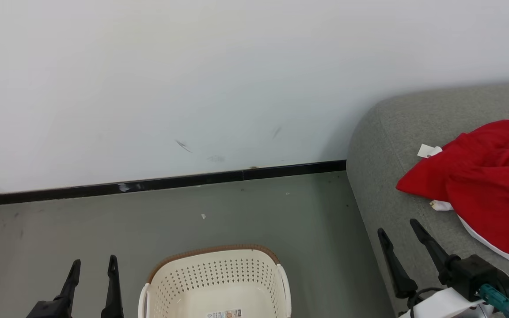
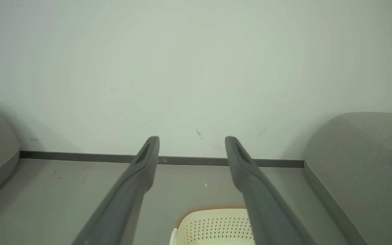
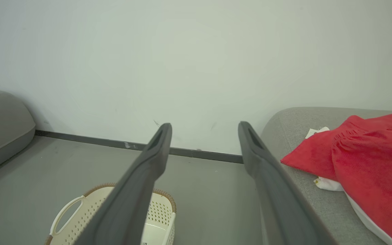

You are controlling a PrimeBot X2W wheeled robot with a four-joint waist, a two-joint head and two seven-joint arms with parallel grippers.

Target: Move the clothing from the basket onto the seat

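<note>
Clothing lies heaped on the seat; the basket looks empty, so likely done. My left jaws and right jaws gape wide, empty.

L gripper, two long dark fingers, lower left, pointing up, jaws apart, nothing btwn. R gripper lower right, fingers tilted up-left, also spread, empty; black wrist, pale forearm behind.

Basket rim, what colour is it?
The rim is brown, topping the cream basket; head view shows it best.
</note>
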